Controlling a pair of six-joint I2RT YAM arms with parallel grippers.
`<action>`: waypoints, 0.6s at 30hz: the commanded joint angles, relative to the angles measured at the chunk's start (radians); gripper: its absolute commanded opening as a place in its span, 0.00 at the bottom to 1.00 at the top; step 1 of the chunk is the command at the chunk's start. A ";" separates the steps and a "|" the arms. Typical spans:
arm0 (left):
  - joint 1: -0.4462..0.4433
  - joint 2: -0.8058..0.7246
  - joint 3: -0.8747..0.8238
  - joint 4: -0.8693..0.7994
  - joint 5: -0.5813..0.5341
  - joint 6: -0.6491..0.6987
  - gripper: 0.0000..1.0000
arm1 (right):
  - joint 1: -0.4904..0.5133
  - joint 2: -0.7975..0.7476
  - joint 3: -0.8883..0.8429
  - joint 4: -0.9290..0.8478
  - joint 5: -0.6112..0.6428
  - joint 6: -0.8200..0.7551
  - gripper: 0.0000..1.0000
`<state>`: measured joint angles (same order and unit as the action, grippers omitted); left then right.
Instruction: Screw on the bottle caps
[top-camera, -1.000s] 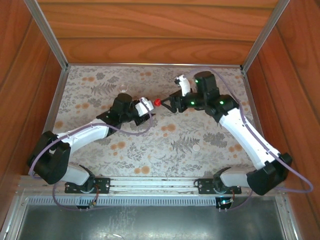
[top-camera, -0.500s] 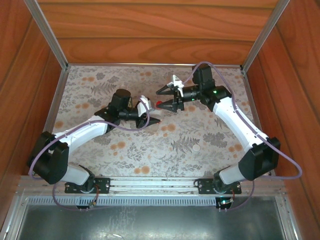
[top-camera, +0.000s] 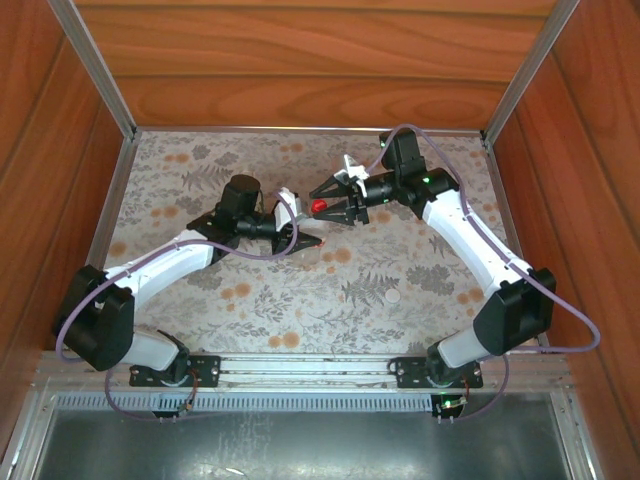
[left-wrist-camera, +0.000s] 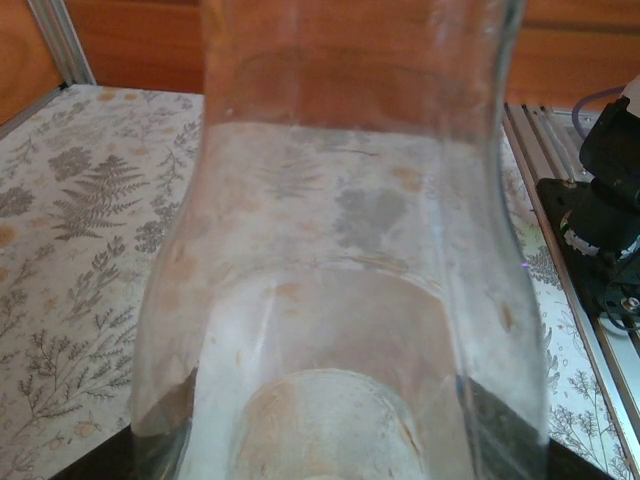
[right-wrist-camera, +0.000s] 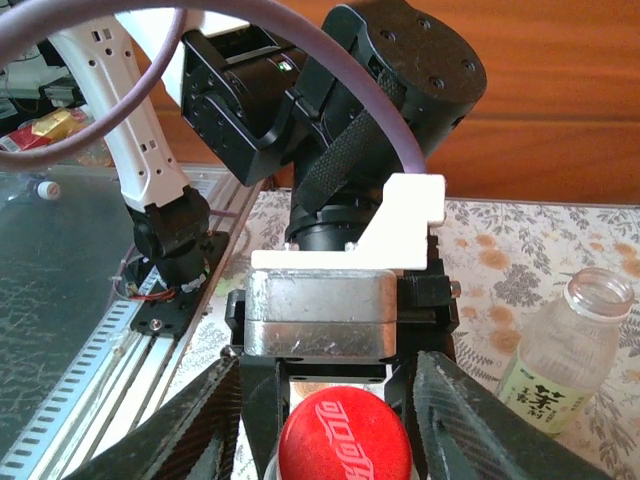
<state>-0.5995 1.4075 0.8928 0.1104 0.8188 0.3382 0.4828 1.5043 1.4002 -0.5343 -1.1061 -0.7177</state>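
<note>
Red cap (right-wrist-camera: 345, 442) between spread fingers (right-wrist-camera: 480, 420) of right pincer (right-wrist-camera: 330, 435), atop bottle (left-wrist-camera: 340, 250).

The worktop (top-camera: 300, 300) is covered with a print of grey ferns and orange flowers. One small white cap (top-camera: 394, 297) lies flat on it in the near right part, well apart from other things. A clear bottle (right-wrist-camera: 565, 350) with a green-and-white label stands upright on it, its mouth uncovered.
</note>
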 joint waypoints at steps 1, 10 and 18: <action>0.006 -0.031 0.024 -0.015 0.039 -0.009 0.51 | -0.007 0.022 0.027 -0.038 -0.035 -0.019 0.43; 0.008 -0.013 0.034 -0.016 -0.008 -0.024 0.51 | -0.007 0.021 0.024 -0.018 -0.015 0.013 0.32; 0.009 -0.057 0.036 -0.014 -0.204 -0.025 0.50 | -0.001 -0.044 -0.098 0.198 0.081 0.231 0.26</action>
<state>-0.5999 1.3922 0.8982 0.0875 0.7330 0.3164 0.4828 1.5051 1.3502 -0.4271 -1.0832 -0.6270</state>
